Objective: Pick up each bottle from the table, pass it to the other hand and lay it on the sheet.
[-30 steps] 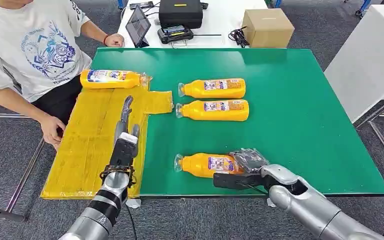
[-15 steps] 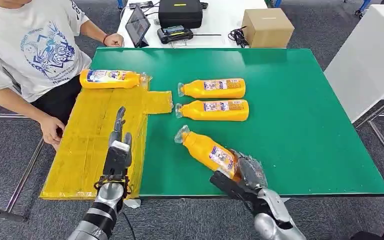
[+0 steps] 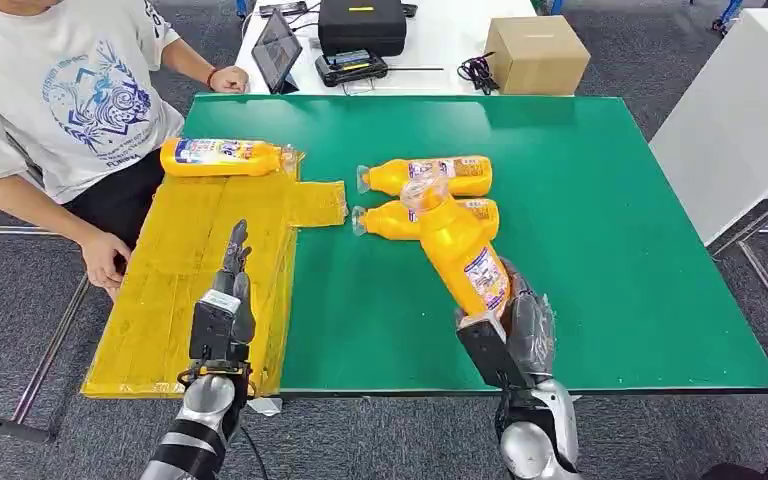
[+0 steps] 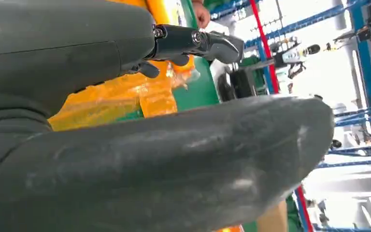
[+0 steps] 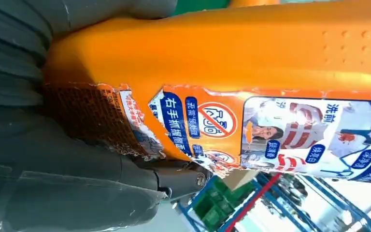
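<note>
Left hand (image 4: 125, 121) with thick grey thumb, dark fingers (image 4: 198, 43) extended over yellow sheet (image 4: 125, 96), green table (image 4: 195, 92) beyond

The sheet (image 3: 175, 290) lay on the table's (image 3: 610, 250) left side, one bottle (image 3: 222, 157) at its far end; two bottles (image 3: 430, 177) lay right of it.

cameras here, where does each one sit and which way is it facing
Head view: high on the robot, looking forward and down at the green table, yellow sheet and a seated person; both arms rise from below.
Left wrist view: behind the left hand, looking past its thumb toward the sheet.
Right wrist view: behind the right hand, pressed close to the held bottle.
Shared: head and right wrist views both show that bottle.
</note>
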You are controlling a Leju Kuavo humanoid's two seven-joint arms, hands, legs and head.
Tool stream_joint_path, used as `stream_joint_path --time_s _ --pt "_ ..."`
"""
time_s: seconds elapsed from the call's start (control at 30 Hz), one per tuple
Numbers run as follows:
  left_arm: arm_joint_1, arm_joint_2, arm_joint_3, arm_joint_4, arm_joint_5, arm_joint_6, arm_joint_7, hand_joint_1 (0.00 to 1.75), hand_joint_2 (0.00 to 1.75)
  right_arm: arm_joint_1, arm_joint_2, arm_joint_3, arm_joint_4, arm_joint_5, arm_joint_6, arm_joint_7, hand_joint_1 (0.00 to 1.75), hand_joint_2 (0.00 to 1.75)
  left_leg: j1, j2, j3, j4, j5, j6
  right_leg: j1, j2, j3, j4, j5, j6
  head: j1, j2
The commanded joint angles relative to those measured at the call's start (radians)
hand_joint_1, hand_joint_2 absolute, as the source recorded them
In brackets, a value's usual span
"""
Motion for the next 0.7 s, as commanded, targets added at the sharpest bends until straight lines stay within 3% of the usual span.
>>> stream_joint_path --time_s 0.03,0.7 --pt "0.01 0.009 -0.144 -0.132 0.043 -0.155 0.061 0.0 1.75 -0.04 0.075 -0.034 0.128 -0.069 0.084 -0.084 1.75 1.75 0.001 0.001 0.001 0.0 -0.001 -0.001 0.001 0.0 0.001 -0.001 0.0 -0.002 0.0 0.0" --pt "0.015 0.015 -0.15 -0.147 0.044 -0.159 0.066 0.0 1.75 -0.045 0.079 -0.034 0.143 -0.07 0.085 -0.091 1.75 1.75 0.001 0.002 0.003 -0.001 -0.001 -0.002 0.001 0.002 0.003 -0.001 0.0 -0.002 0.0 0.0"
